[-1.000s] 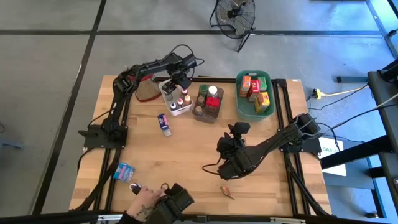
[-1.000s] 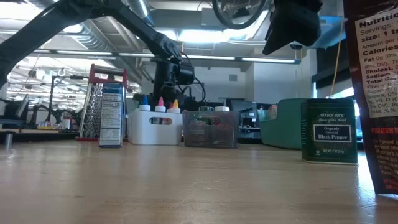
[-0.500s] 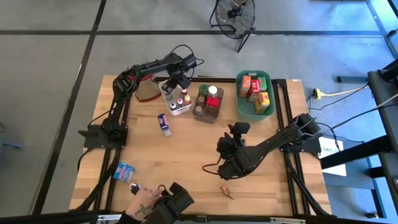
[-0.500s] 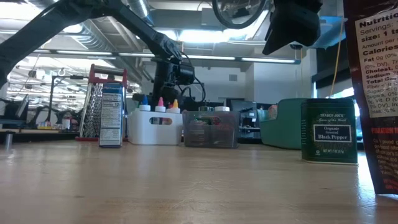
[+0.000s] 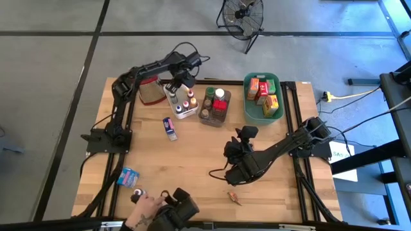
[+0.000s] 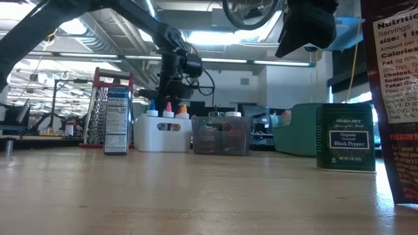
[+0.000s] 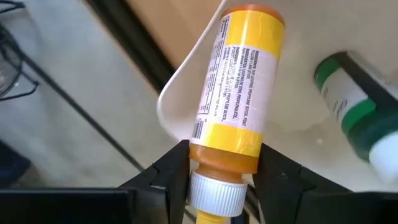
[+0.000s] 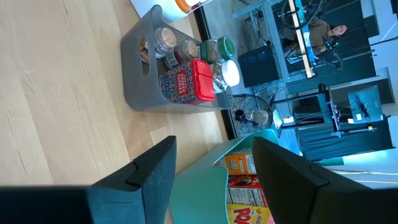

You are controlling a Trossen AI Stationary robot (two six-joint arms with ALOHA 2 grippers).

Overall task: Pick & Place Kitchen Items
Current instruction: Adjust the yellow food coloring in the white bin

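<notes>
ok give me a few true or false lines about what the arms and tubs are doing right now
1. The left gripper is shut on the yellow bottle. True.
2. That bottle hangs over the green tub. False: it is over the white tub.
3. The right gripper holds a red box. False: its jaws are open and empty.
4. The green tub holds boxes. True.
5. The blue box lies inside a tub. False: it lies on the bare table.

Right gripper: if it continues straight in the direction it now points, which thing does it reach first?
Probably the green tub of boxes: it shows between the open fingers of the right gripper. The grey bin of jars lies off to one side. Depth is unclear.
</notes>
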